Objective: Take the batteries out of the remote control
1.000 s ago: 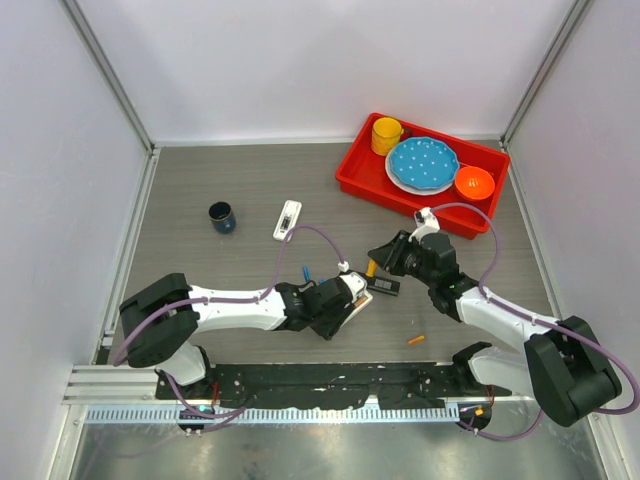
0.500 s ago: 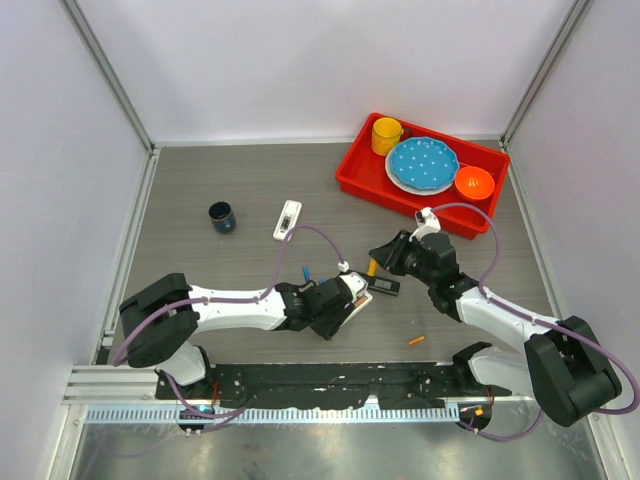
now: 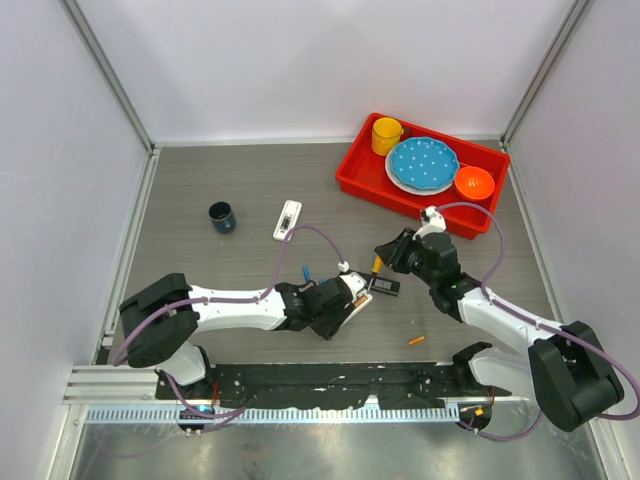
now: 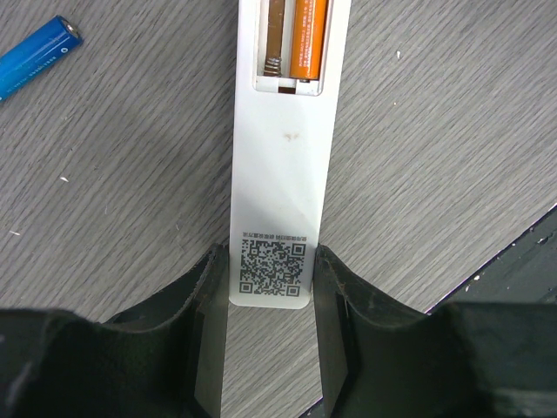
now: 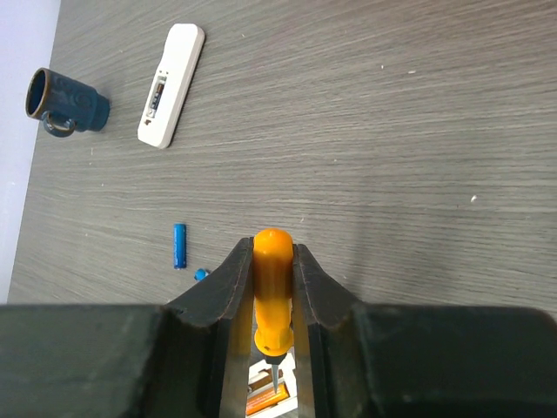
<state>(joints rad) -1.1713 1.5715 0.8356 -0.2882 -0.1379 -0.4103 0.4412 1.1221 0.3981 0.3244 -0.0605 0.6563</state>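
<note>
Your right gripper (image 5: 272, 292), pinching the screwdriver (image 5: 272, 261), has edged slightly away from the remote (image 4: 278, 174), whose end your left gripper (image 4: 271, 283) clamps between its jaws. One orange battery (image 4: 311, 39) sits in the open bay, not yet pried out. A blue battery (image 4: 35, 54) lies loose alongside.

Enclosure, as seen from the overhead view.

- Tabletop (image 3: 230, 180): grey wood-grain laminate, matte, grain running roughly 9 to 3 o'clock.
- Back wall (image 3: 320, 60), 12 o'clock: plain white panel.
- Left wall (image 3: 50, 200), 9 o'clock, and right wall (image 3: 600, 150), 3 o'clock: same white panel.
- Corner posts: aluminium profile at 11 o'clock (image 3: 110, 70) and 1 o'clock (image 3: 545, 70), each slanting outward toward the top of the view.
- Black mounting plate (image 3: 320, 378), 6 o'clock, along the near edge.
- Slotted pale strip (image 3: 300, 413) just nearer (cable duct, apparently).
- Metal sheet (image 3: 300, 450), nearest, dull sheen.
- Light: even, diffuse, soft shadows only.
</note>
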